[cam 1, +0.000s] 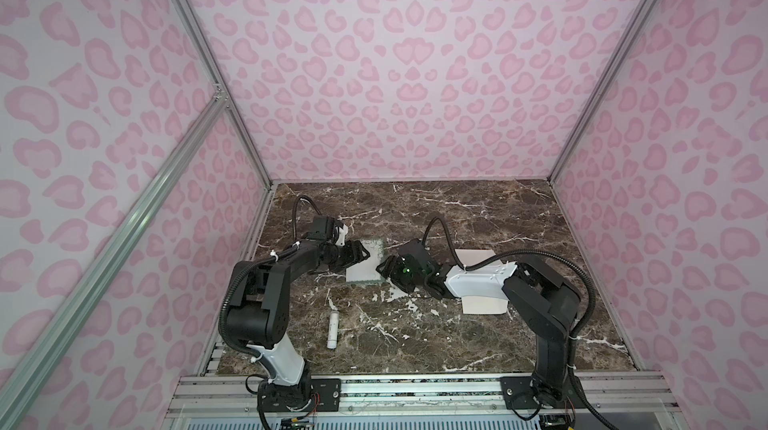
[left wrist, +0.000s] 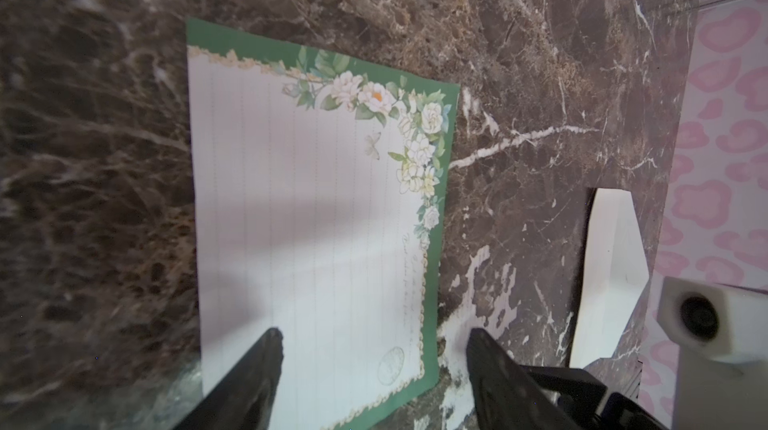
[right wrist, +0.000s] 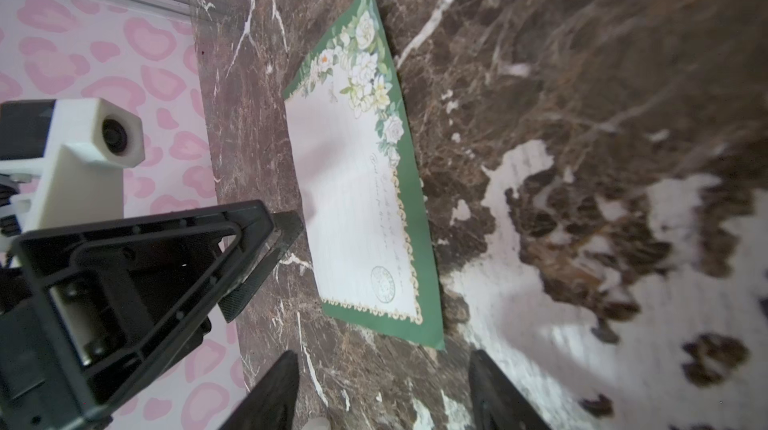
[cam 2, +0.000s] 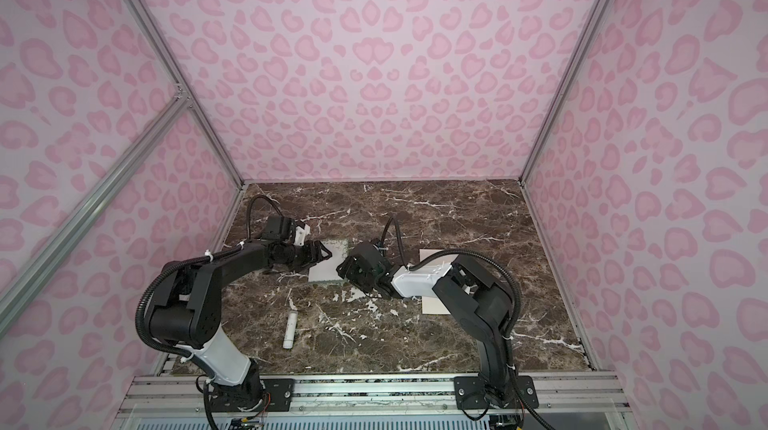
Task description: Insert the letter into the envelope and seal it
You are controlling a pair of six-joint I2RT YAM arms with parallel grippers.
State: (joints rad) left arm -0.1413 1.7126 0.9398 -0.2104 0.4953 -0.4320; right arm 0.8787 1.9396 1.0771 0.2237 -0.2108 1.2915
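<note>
Green-bordered letter (left wrist: 311, 220) bears unreadable script; left gripper (left wrist: 374, 334) and right gripper (right wrist: 384, 357) both stand spread.

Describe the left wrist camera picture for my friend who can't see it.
A flat, pale lined paper letter with a green border and white flowers lies on the brown marble table. The black left hand hangs open above one end of it. A cream paper envelope lies apart from it.

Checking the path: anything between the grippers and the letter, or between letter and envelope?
Nothing visible between the left gripper or right gripper and the letter; both are open at its edges. The right arm stretches over the envelope, on the letter's route there.
</note>
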